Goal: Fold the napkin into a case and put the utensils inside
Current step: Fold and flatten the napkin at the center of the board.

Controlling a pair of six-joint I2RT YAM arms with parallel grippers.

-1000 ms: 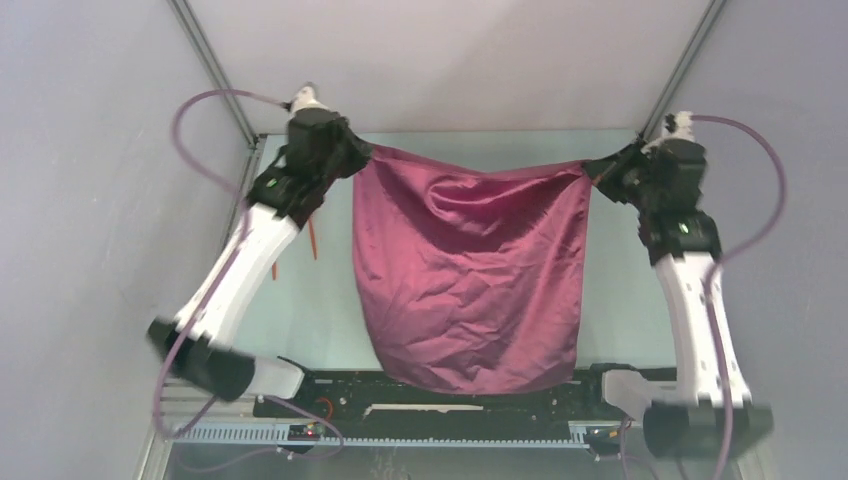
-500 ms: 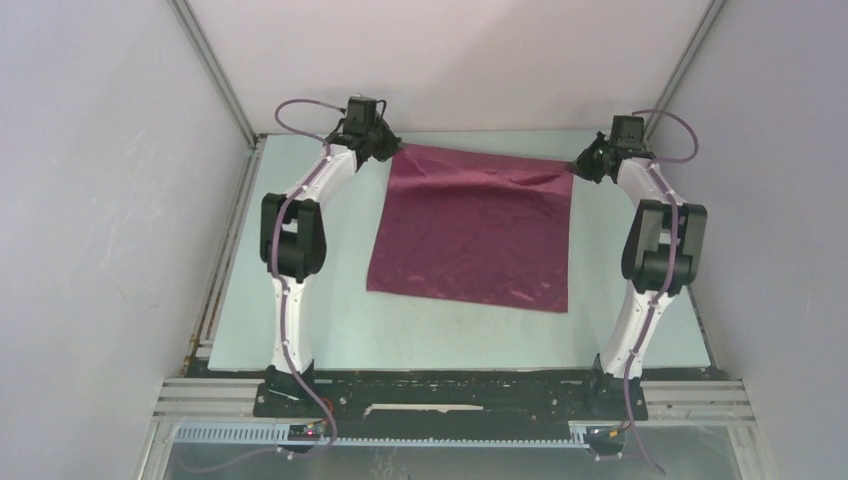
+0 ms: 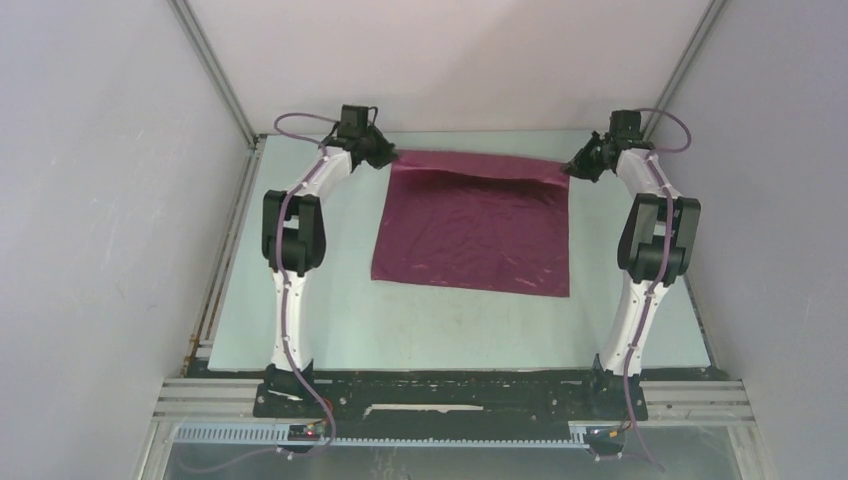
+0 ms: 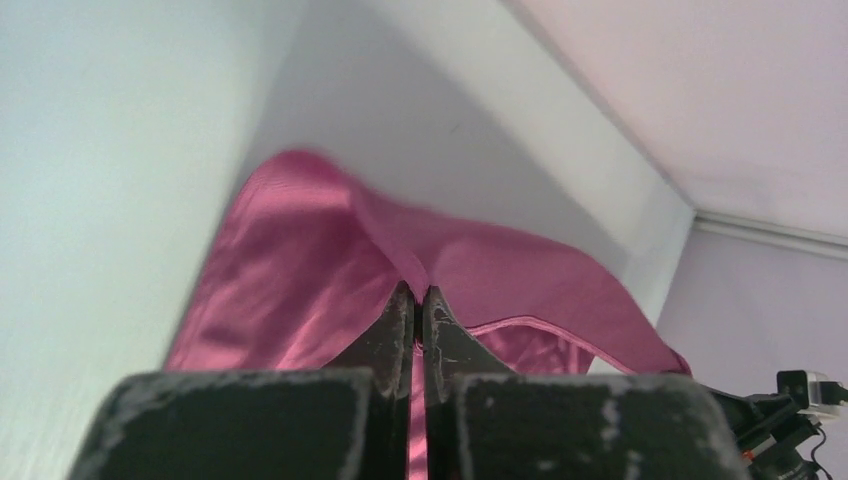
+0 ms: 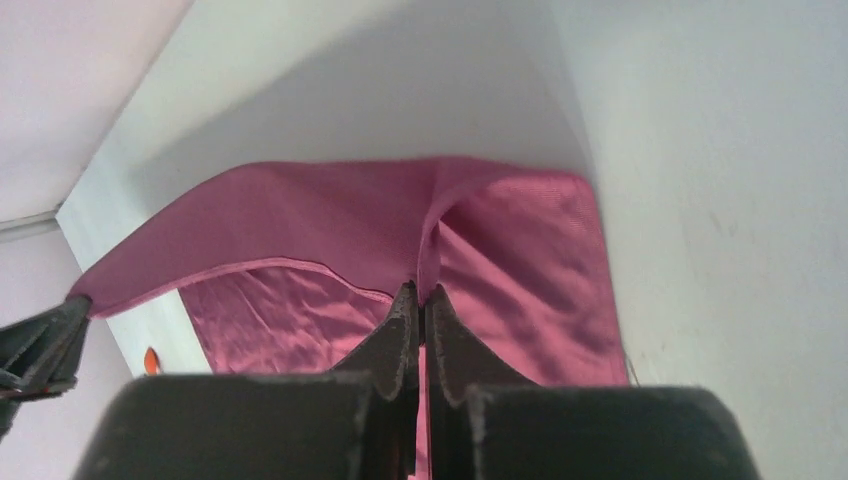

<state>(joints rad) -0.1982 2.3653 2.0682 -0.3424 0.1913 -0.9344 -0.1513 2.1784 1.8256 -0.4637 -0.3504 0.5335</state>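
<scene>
The napkin (image 3: pixel 470 230) is a dark maroon square cloth with a slight sheen. It is spread open on the far half of the desk (image 3: pixel 300 310). Most of it lies flat, with only a few soft wrinkles, and its near edge rests straight on the desk. The far edge is lifted: one far corner is pinched in the closed jaws of the left gripper (image 3: pixel 388 158), the other in the right gripper (image 3: pixel 572 167), and the hem between them sags a little. A small orange piece (image 5: pixel 150 360) shows below this raised edge; its shape cannot be told.
</scene>
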